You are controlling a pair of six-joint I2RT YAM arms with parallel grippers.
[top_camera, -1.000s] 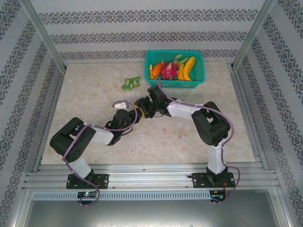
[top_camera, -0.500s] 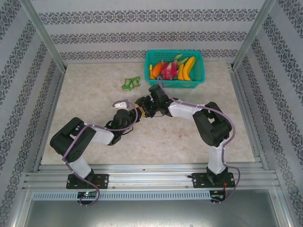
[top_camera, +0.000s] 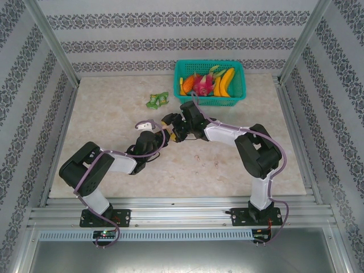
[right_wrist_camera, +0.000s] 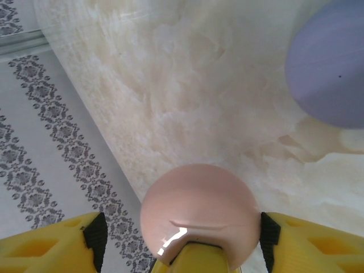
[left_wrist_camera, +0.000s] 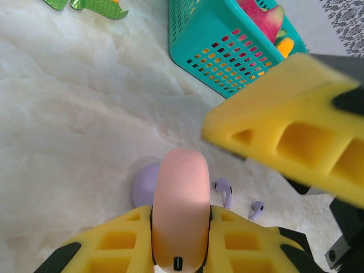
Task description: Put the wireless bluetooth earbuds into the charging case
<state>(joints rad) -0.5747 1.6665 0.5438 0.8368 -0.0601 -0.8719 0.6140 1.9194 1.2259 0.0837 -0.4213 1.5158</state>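
Observation:
My left gripper (left_wrist_camera: 181, 219) is shut on the pink charging case (left_wrist_camera: 181, 187), pinching its flat faces and holding it edge-up above the table. Beyond it on the table lie a lilac case (left_wrist_camera: 142, 185) and two lilac earbuds (left_wrist_camera: 223, 191) (left_wrist_camera: 256, 209). The pink earbuds are out of view. My right gripper (right_wrist_camera: 179, 242) is open, its fingers (right_wrist_camera: 284, 242) flanking the round pink case (right_wrist_camera: 199, 199), with a gap on the left side. The lilac case (right_wrist_camera: 330, 68) lies further off. The two grippers (top_camera: 161, 136) (top_camera: 170, 122) meet mid-table.
A teal basket (top_camera: 209, 101) of toy fruit stands at the back, and is also close ahead in the left wrist view (left_wrist_camera: 216, 51). A green toy (top_camera: 157, 100) lies left of it. The table's left edge and patterned wall (right_wrist_camera: 34, 148) are well away from the grippers.
The right gripper has edged slightly away from me, toward the basket. The left gripper keeps holding the pink case in about the same place.

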